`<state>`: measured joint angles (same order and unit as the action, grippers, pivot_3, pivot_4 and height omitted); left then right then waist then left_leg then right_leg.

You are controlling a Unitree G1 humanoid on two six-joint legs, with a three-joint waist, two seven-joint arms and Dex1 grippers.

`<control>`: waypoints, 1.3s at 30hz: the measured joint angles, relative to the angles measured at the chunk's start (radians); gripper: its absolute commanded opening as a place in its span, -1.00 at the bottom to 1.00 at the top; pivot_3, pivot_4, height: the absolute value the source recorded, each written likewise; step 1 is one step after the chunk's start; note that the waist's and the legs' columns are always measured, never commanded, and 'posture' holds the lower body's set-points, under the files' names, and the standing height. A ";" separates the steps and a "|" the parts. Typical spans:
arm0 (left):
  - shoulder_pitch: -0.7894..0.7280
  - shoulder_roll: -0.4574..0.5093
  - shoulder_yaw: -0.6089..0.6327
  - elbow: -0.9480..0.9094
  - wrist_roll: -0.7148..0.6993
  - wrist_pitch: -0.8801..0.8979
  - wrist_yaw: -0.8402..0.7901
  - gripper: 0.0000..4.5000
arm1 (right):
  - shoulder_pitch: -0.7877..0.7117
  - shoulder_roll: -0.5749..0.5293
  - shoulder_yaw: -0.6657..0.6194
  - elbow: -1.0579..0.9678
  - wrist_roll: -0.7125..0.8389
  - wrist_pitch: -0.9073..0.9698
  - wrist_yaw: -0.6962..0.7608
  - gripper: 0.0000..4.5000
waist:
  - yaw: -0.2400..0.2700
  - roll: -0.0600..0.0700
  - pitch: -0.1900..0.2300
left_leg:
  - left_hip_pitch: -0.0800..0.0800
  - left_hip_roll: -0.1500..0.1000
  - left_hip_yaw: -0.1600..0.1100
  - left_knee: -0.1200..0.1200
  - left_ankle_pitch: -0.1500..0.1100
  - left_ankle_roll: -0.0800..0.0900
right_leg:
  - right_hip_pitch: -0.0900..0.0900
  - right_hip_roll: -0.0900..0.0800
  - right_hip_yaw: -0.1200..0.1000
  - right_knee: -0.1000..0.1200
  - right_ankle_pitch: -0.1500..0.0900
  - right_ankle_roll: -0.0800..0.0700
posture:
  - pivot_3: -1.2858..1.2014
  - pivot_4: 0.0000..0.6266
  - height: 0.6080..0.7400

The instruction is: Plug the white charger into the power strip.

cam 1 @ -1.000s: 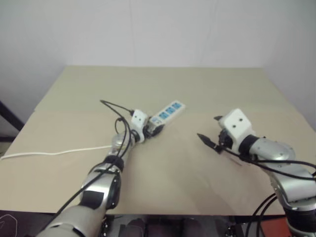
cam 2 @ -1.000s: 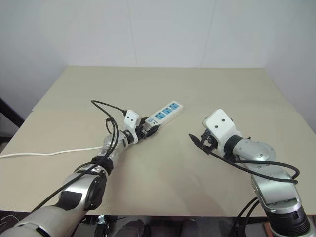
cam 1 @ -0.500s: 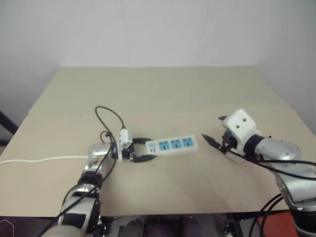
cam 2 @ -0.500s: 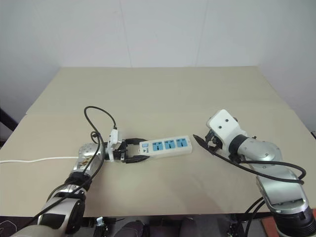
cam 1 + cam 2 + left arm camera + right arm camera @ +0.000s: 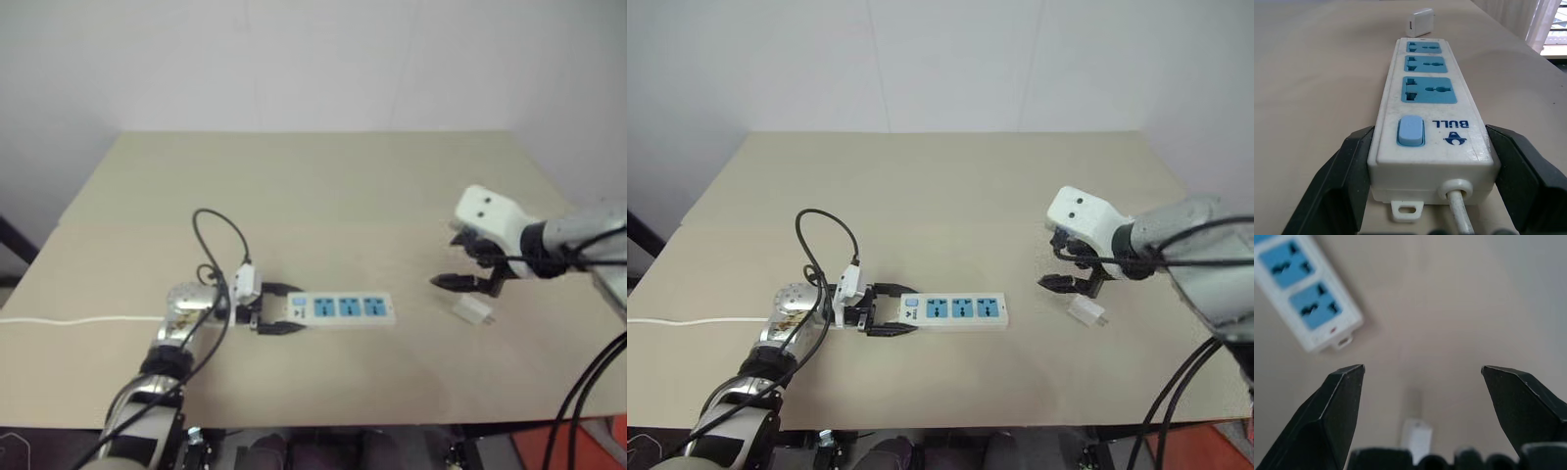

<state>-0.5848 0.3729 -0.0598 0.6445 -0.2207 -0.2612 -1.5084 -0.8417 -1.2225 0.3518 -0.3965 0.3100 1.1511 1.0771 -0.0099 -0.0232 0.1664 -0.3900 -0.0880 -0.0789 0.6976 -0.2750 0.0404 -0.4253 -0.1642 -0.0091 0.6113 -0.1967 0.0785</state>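
While we look down over the beige table [image 5: 950,186], we see the white power strip [image 5: 953,310] lying flat near its front edge, a little left of the middle, its long side running along that edge. Its three blue sockets [image 5: 1422,68] face up, and its pale blue switch [image 5: 1411,131] sits at the end nearest the left gripper [image 5: 890,316]. We find that gripper clamped on the power strip: in the left wrist view its black fingers [image 5: 1349,169] press against both long sides of the switch end, just where the thin white cord [image 5: 1458,215] leaves the housing. The cord [image 5: 696,319] shows again beyond the left arm, running off toward the table's left edge.

We see the white charger [image 5: 1086,311] lying on the table to the right of the power strip, apart from it and toward the front right part of the table. Above it hangs the right gripper [image 5: 1065,285], pointing down and toward the strip, with its fingers [image 5: 1339,406] spread wide and nothing between them. In the right wrist view the charger [image 5: 1417,437] lies low between those fingers, untouched, and the strip's far end [image 5: 1308,298] shows beyond. We can make out the charger's prongs.
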 measured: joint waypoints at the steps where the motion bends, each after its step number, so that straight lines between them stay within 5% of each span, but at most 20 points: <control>1: 0.000 0.001 -0.002 0.000 -0.002 0.002 0.001 0.44 | -0.028 -0.004 0.055 0.015 -0.021 0.002 0.029 1.00 | 0.000 0.000 0.000 | 0.000 0.000 0.000 0.000 0.000 0.000 | 0.000 0.000 0.000 0.000 0.000 0.000 | 0.03 -0.52 1.00; 10: 0.020 0.013 -0.020 -0.036 -0.018 0.049 0.006 0.44 | -0.154 0.136 0.383 0.256 -0.237 -0.006 0.097 1.00 | -0.003 0.000 0.000 | -0.003 -0.001 0.001 0.000 0.004 -0.008 | -0.005 -0.001 0.001 0.002 0.000 0.000 | 0.03 -0.52 1.00; 39: 0.052 0.029 -0.040 -0.104 -0.032 0.085 0.029 0.44 | -0.157 0.213 0.419 0.542 -0.386 -0.028 0.185 1.00 | -0.001 0.000 0.000 | -0.012 -0.002 0.001 0.005 0.005 -0.009 | -0.014 -0.001 0.001 0.007 0.000 0.000 | 0.03 -0.52 1.00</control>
<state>-0.5323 0.4016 -0.1001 0.5405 -0.2526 -0.1764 -1.4794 -0.9985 -1.0096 0.7711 0.1457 -0.0763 1.1230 1.2624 -0.0108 -0.0228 0.1661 -0.4016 -0.0895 -0.0783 0.7022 -0.2698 0.0315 -0.4389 -0.1654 -0.0078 0.6180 -0.1963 0.0782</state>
